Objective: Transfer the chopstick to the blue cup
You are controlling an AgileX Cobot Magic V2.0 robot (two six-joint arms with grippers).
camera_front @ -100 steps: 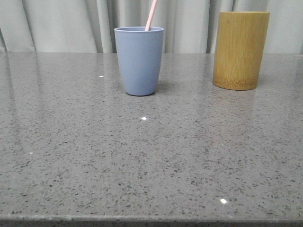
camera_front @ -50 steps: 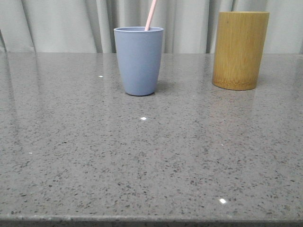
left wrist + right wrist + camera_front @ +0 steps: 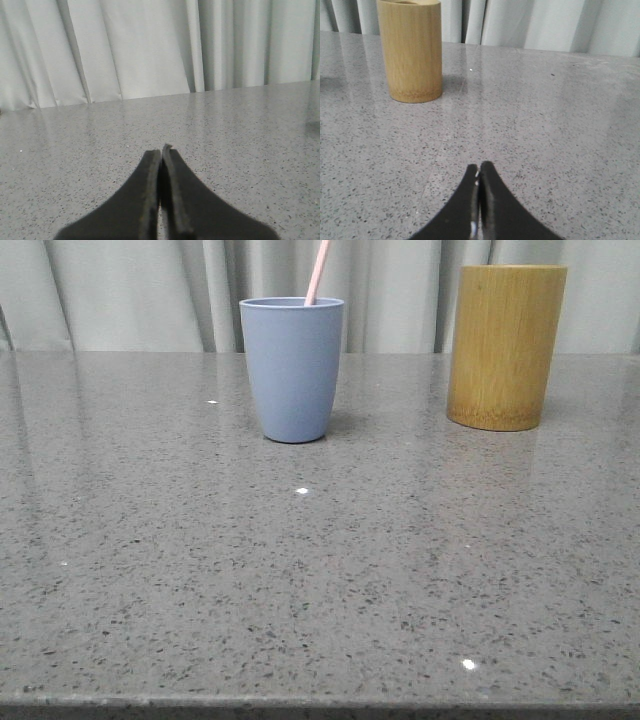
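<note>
The blue cup stands upright on the grey speckled table at the back, left of centre. A pale pink chopstick leans out of its rim, only the upper end showing. Neither gripper shows in the front view. My left gripper is shut and empty, low over bare tabletop with only curtain ahead. My right gripper is shut and empty, low over the table, well short of the bamboo holder.
The tall yellow-brown bamboo holder stands at the back right of the table, about a cup's width and more from the blue cup. A pale curtain hangs behind the table. The table's front edge runs along the bottom.
The front view has shifted very slightly; the cup and holder sit a pixel or two further left. Nothing else has moved.
</note>
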